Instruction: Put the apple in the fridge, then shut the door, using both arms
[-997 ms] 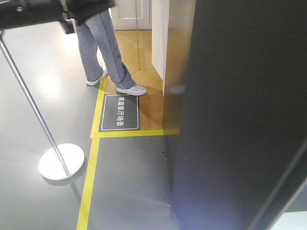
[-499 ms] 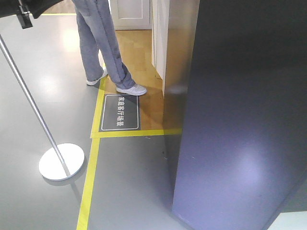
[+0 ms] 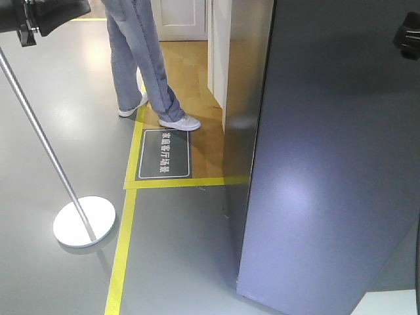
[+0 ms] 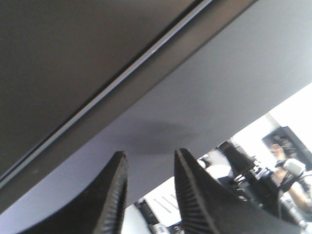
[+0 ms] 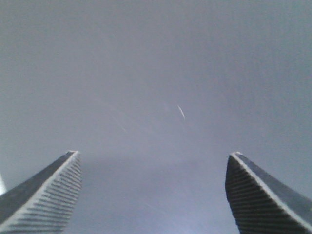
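With the apple unseen, the stiff, slick, probably heavy door (image 3: 328,164) is looming at the right, wanting a flat push, not a pinch, from the left arm (image 3: 49,12) and right arm (image 3: 408,36), jaws released, empty.

The only writing I can read from here is on the dark floor sign (image 3: 164,153). It is one line of white Chinese characters, turned sideways to my front camera, apparently 家庭客厅场景. The sign lies on the wooden floor (image 3: 190,79), just inside the yellow tape (image 3: 190,181).

soft glare on door (image 3: 292,191), wrist views blurred
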Motion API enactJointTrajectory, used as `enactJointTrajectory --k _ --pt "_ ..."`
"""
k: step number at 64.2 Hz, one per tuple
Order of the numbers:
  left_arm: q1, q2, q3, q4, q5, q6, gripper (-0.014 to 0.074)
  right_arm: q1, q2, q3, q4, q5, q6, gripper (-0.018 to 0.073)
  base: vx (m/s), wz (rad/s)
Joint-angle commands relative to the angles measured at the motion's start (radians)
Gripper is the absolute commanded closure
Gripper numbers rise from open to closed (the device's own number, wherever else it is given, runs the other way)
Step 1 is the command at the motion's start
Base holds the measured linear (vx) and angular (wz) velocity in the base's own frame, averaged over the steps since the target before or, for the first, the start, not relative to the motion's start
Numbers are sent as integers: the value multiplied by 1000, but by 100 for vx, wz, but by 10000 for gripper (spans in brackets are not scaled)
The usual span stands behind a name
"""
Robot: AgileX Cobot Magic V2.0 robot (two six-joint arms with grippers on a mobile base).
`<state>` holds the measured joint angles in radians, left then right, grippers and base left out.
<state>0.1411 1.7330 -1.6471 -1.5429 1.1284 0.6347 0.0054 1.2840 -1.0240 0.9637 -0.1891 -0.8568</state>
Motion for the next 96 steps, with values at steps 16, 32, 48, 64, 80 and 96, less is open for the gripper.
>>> enactJointTrajectory --k 16,32,48,64,80,96 --pt "1 -47 -31 60 -53 7 351 -5 108 -115 -10 -93 -10 -14 0 0" --pt "1 -47 -31 108 -73 7 351 -7 219 -228 -10 -79 -10 -14 0 0" --pt "1 -47 -31 117 -94 7 351 -7 314 -329 -10 -55 -11 -14 0 0" --pt "1 -47 -31 117 -114 7 351 -7 403 -425 -10 -10 -11 -13 0 0" --pt "1 -47 -31 117 -141 7 351 -7 485 -531 -10 97 -11 -13 0 -1" --pt "1 -47 -31 118 -190 7 351 -7 490 -566 -12 155 -11 -13 0 0"
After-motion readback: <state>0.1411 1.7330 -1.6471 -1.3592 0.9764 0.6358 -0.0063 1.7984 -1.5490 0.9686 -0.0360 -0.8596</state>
